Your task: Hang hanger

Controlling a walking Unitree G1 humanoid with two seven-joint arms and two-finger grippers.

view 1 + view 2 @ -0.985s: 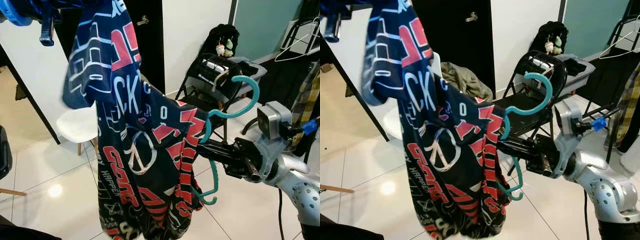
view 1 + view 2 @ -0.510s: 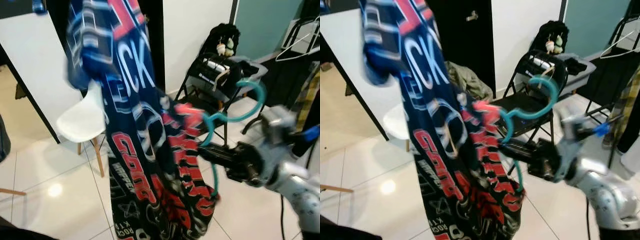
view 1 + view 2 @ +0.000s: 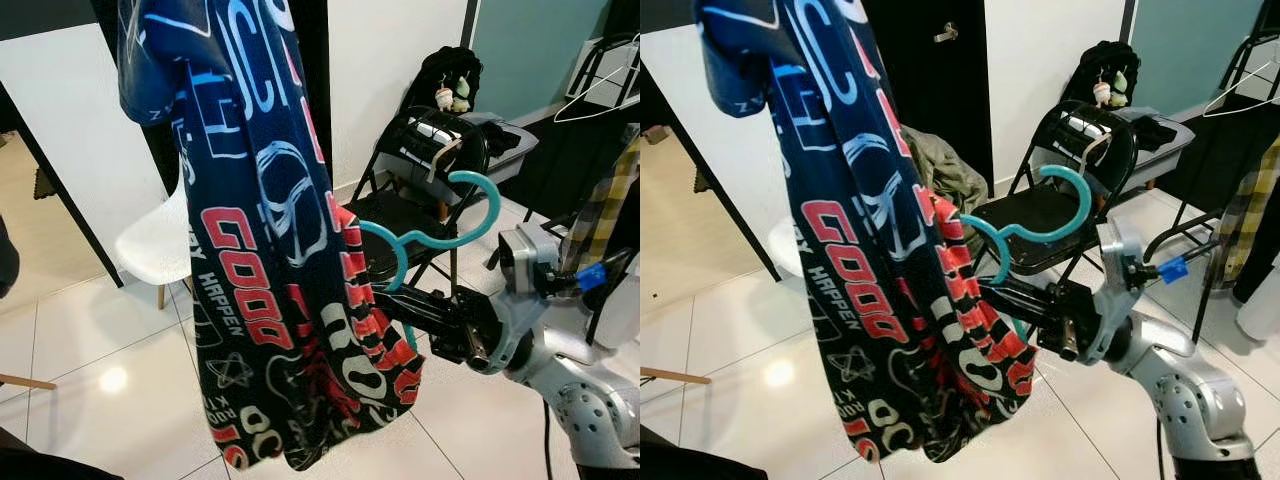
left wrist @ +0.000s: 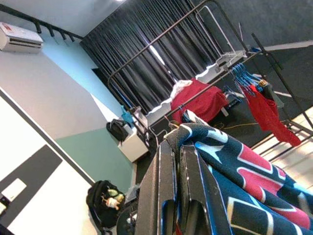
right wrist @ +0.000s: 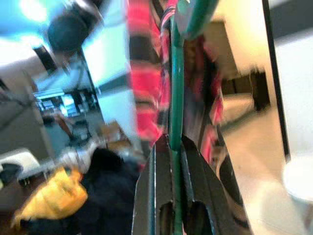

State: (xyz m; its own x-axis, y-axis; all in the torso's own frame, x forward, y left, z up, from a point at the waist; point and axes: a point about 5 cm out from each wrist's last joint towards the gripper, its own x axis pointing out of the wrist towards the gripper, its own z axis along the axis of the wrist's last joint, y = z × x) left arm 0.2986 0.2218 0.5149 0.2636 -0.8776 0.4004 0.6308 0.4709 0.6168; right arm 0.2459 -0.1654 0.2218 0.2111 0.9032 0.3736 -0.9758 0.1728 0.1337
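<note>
Ahead of the right gripper's fingers and draping well below them hangs the printed shirt [image 3: 265, 250], dark blue with red and white lettering, the largest thing before the robot. Its upper end is pinched high up by the left gripper [image 4: 178, 196], whose two black fingers are closed tight on a fold of the cloth, so the garment's long axis runs nearly straight down from that gripper, with the lower part swinging toward the right arm.

Beyond the right fingertips, and partly buried in the cloth, sits the teal hanger [image 3: 440, 225]. The right gripper [image 3: 1015, 292] is clamped on its thin bar, seen in the right wrist view as a green line running out from between the closed fingers. The hanger's body stands roughly upright, crosswise to the fingers, and its hook curls up and over above them, pointing away from the shirt toward the folding chair [image 3: 1075, 170].

Judging by this, the right arm is the nearer one to carry the hook onto a rail; the hook's open side must face that rail.
</note>
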